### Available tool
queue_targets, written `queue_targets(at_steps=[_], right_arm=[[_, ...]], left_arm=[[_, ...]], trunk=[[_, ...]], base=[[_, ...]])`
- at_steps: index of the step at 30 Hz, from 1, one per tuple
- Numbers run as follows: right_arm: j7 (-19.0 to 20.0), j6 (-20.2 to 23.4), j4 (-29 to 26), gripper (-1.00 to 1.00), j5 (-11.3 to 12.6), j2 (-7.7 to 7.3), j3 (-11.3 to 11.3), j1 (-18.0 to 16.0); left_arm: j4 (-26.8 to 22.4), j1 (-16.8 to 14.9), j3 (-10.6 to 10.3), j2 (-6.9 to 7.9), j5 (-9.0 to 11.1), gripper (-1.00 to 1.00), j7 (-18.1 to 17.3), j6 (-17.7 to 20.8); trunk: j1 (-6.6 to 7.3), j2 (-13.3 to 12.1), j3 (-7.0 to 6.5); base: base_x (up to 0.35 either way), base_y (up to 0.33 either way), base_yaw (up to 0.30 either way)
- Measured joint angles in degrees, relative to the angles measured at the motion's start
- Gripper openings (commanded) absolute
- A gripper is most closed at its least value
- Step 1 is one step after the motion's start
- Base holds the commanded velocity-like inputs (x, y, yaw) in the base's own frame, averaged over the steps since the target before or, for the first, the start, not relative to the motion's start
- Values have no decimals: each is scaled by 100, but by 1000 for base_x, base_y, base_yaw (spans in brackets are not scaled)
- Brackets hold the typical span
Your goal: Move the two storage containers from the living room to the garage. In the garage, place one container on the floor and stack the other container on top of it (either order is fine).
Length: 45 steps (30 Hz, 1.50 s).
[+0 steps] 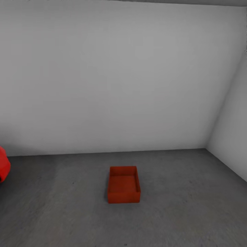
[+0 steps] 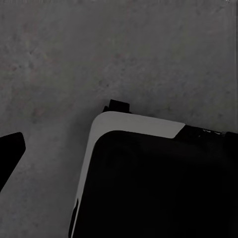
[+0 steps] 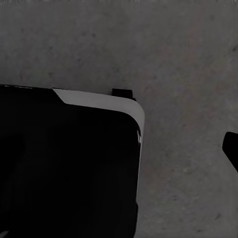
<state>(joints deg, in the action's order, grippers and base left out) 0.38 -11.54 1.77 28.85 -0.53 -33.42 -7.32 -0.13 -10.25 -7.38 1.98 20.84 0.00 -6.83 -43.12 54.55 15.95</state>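
One orange-red storage container (image 1: 124, 184) sits upright and empty on the dark grey garage floor (image 1: 178, 206), in the middle of the head view, a short way in front of the pale grey back wall. In the left wrist view, one dark fingertip (image 2: 10, 151) of my left gripper pokes in at the picture's edge above the floor (image 2: 99, 49). One dark fingertip (image 3: 231, 148) of my right gripper shows the same way in the right wrist view. Nothing is seen held by either.
A rounded piece of the red car (image 1: 3, 168) juts in at the far left. Pale grey walls (image 1: 120, 75) meet in a corner at the right. My black, white-edged base (image 2: 158, 183) fills part of both wrist views (image 3: 64, 168).
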Motion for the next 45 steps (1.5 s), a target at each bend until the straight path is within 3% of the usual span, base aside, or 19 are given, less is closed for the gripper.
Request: queue_targets(at_steps=[23, 45], right_arm=[[1, -2, 0, 100, -6, 67, -2, 0], [49, -2, -1, 100, 3, 50, -2, 1]], left_arm=[[-48, 0, 9, -53, -41, 100, -7, -43], [-33, 0, 2, -69, 83, 100, 11, -45]], trunk=[[0, 0, -211], [0, 0, -413]], base=[[0, 0, 0], [0, 0, 0]])
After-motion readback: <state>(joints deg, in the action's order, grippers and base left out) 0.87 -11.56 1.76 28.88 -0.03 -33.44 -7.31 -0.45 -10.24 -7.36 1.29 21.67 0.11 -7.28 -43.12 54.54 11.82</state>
